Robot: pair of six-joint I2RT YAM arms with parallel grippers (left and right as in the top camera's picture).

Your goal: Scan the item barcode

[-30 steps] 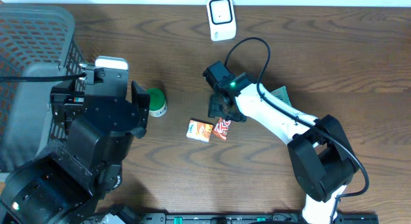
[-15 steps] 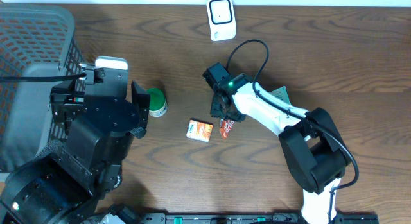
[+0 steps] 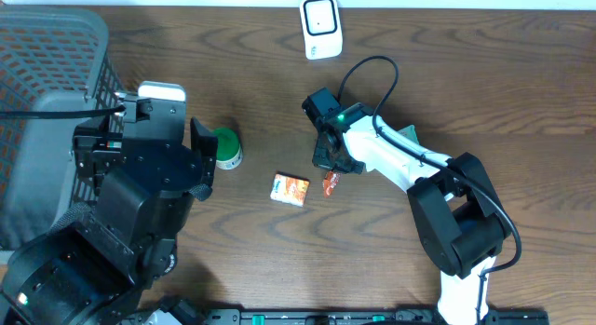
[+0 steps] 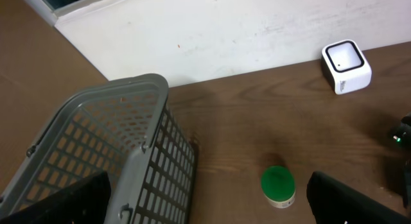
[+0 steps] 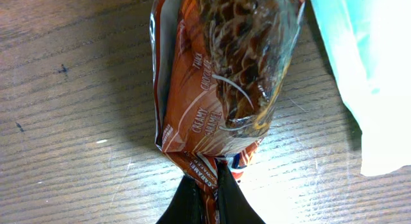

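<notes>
- Over on the far left of the table (image 3: 494, 74) sits a grey mesh basket (image 3: 56, 32), pushed up against the left arm.
- The left gripper (image 4: 205, 189) hangs just beside the basket with its jaws spread wide apart and nothing between them.
- Next is a small green-lidded tub (image 3: 226, 147), alone on the wood.
- An orange box (image 3: 290, 189) lies flat near the middle.
- The white scanner (image 3: 319, 26) stands at the back edge, well apart from everything else.
- The right gripper (image 5: 203, 193) is pinched tight on the middle of the snack pack (image 5: 225, 76) — a red-brown caramel chocolate wrapper, just right of the orange box. Can't tell whether it's clear of the table.
- A teal packet (image 5: 363, 70) lies just beside the pack, under the right arm.
</notes>
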